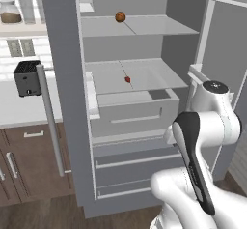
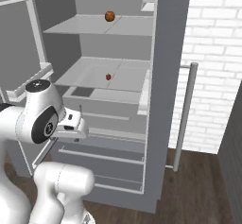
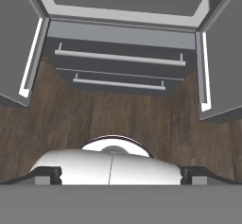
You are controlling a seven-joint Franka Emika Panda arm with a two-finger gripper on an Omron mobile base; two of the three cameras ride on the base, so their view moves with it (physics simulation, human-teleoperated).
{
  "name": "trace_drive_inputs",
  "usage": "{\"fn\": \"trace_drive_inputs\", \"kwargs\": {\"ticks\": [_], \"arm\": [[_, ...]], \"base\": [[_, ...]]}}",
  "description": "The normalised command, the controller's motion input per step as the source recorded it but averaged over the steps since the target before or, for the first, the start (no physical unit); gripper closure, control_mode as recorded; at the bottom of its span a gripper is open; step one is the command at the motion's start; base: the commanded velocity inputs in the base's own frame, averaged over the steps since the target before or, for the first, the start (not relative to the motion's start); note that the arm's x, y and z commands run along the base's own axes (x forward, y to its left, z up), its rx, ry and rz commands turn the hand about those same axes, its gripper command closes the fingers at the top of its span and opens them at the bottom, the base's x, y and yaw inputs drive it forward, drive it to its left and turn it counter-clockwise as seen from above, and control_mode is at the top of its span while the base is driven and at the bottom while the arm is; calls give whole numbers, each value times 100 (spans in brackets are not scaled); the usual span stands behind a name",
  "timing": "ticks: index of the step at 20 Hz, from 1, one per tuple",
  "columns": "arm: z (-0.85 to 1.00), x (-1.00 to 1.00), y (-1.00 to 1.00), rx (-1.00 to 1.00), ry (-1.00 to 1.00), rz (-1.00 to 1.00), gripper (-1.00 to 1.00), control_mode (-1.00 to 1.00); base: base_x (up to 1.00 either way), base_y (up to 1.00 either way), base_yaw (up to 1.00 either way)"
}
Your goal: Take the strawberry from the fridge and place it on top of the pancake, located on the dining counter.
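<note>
So the fridge (image 1: pixel 130 102) is wide open, both doors swung out, pale shelves on show and the two lower drawers shut. That bit of the job looks sorted. The arm is folded up low in front of it, around 5 o'clock in the left base view, nowhere near reaching in yet.

The tool (image 3: pixel 121 175) points down at the wood floor and the drawer fronts, its two tips far apart at the bottom corners of the hand view, so it's wide and carrying nothing.

On the upper shelf at about 12 o'clock sits an orange-brown ball (image 1: pixel 120 16), not what we want. The strawberry (image 1: pixel 127 79) is a tiny red speck on the middle shelf, dead centre, untouched.

Pretty much everything's left, I'd say: reach in, grab it, drive to the table, drop it on the pancake.
</note>
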Motion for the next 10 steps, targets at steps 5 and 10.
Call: {"fn": "trace_drive_inputs", "kwargs": {"ticks": [5, 10], "arm": [[0, 20, 0, 0, 0, 0, -100, -100], [0, 0, 0, 0, 0, 0, -100, 100]], "base": [[0, 0, 0], [78, 0, 0]]}}
